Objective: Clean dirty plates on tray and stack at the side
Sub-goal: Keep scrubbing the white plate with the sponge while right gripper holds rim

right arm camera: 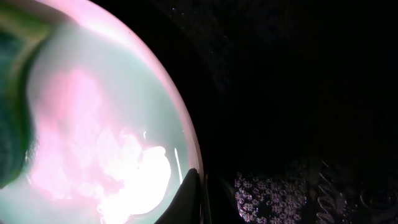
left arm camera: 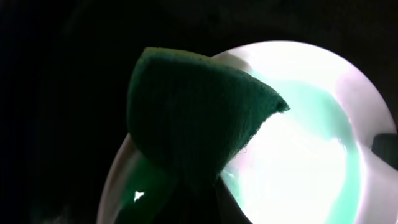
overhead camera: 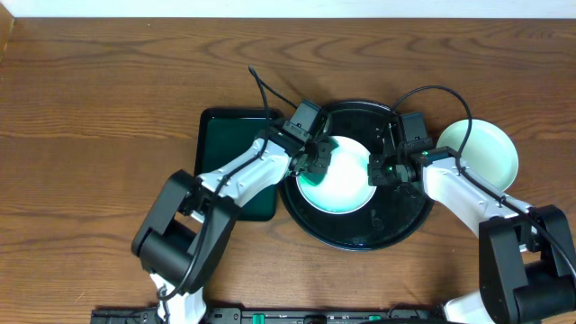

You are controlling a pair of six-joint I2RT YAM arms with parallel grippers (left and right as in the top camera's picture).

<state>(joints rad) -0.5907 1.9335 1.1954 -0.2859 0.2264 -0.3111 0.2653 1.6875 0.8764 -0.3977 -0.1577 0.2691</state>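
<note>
**Left hand** (overhead camera: 317, 164): clenched on a dark green sponge (left arm camera: 193, 118). The sponge is folded to a wedge and hangs over the left part of the plate below. Whether it touches the plate cannot be told.

**Right hand** (overhead camera: 382, 171): fingers drawn together, tips at the right rim of the same plate. The wrist view does not show whether they pinch the rim or only rest against it.

**Plate in work** (overhead camera: 346, 184): round, shallow, pale mint and glossy. It lies inside the tray, left of centre, with both hands on it. A green tint shows at its left edge by the sponge.

**Tray** (overhead camera: 355, 241): large, round, glossy black with a raised rim, at the middle of the surface.

**Second plate** (overhead camera: 481, 151): lies off the tray on the bare surface, just beside the tray's right rim, in the right half. Nothing shows whether another plate lies beneath it.

**Green tray** (overhead camera: 220, 144): rectangular and dark, against the black tray's left rim, partly under the left arm.

**Surface** (overhead camera: 108, 99): brown wood.

**Step in hand (judged):** wiping the plate on the tray while the right hand steadies it.

**Next move calls for:** sweeping the sponge across the tinted patch with light downward pressure. Then the sponge is lifted clear and the right hand carries the plate onto the one at the side.
</note>
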